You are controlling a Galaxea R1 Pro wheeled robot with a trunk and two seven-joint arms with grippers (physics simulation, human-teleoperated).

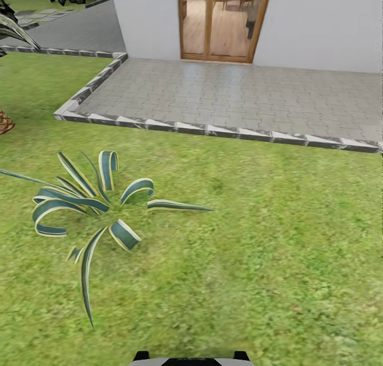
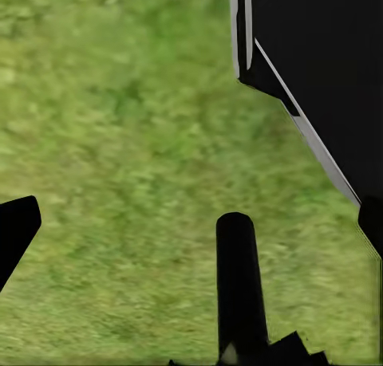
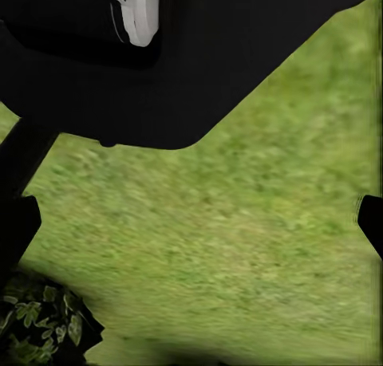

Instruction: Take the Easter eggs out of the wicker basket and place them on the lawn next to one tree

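Ahead, lawn (image 1: pixel 255 238); striped-leaf plant (image 1: pixel 90 206); paved patio (image 1: pixel 239 94).

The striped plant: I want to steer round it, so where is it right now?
In the head view the striped plant sits on the lawn at left, ahead of the robot's base and short of the paved patio.

A grey paved patio (image 1: pixel 239 97) with stone kerb (image 1: pixel 213 130) fronts a white house wall (image 1: pixel 319 20) and wood-framed glass door (image 1: pixel 223 20); a striped agave plant (image 1: pixel 90 206) stands nearby.
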